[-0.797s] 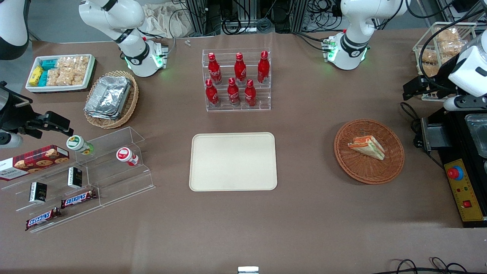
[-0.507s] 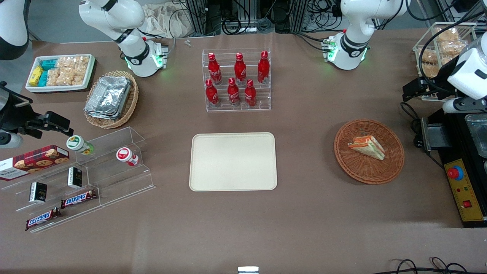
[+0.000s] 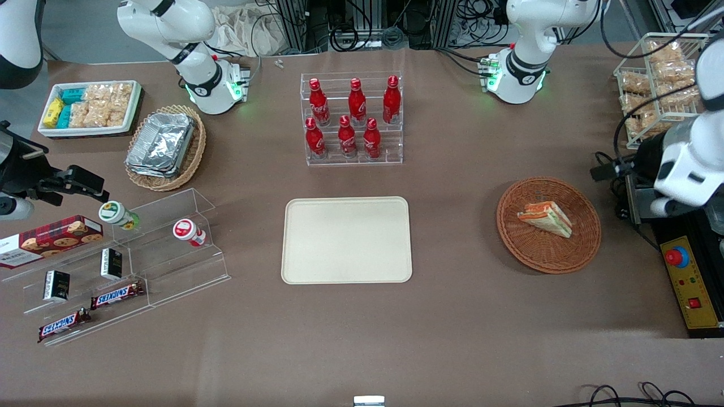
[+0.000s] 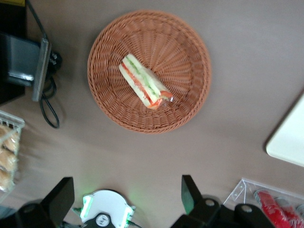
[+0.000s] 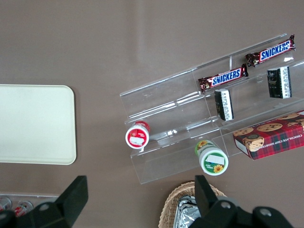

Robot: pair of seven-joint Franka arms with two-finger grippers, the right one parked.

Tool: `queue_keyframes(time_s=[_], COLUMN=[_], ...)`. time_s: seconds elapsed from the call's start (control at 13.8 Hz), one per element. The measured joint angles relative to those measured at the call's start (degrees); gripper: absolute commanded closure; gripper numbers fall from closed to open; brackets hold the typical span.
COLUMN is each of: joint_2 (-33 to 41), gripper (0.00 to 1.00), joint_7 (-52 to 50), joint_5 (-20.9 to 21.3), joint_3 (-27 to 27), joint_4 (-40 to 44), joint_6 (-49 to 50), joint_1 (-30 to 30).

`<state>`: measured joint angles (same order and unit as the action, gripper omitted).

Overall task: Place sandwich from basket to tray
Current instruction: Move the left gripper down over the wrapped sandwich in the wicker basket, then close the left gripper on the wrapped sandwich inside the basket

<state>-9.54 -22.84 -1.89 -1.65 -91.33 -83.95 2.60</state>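
Front view: sandwich (image 3: 546, 219) lies in basket (image 3: 582, 249), toward working arm's end of bench (image 3: 452, 339); tray (image 3: 346, 240) bare at bench centre, well apart from basket.
Left wrist view: gripper (image 4: 127, 195) hovers above bench near basket (image 4: 190, 61), fingers (image 4: 189, 192) spread, holding nothing; sandwich (image 4: 145, 81) at basket middle.
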Motion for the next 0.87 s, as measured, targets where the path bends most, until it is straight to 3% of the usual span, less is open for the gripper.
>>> queue_keyframes(time_s=[0.51, 0.8, 0.87], joint_2=[-6.2, -10.6, -11.7], gripper=[0.00, 0.00, 0.05], joint_7=[-25.3, -31.1, -31.3], joint_5=[-0.1, -2.7, -3.6], joint_3=[-0.1, 0.0, 0.0], joint_4=[-22.2, -24.4, -24.4], joint_6=[-29.6, -35.9, -37.1], joint_1=[-1.4, -1.6, -1.6])
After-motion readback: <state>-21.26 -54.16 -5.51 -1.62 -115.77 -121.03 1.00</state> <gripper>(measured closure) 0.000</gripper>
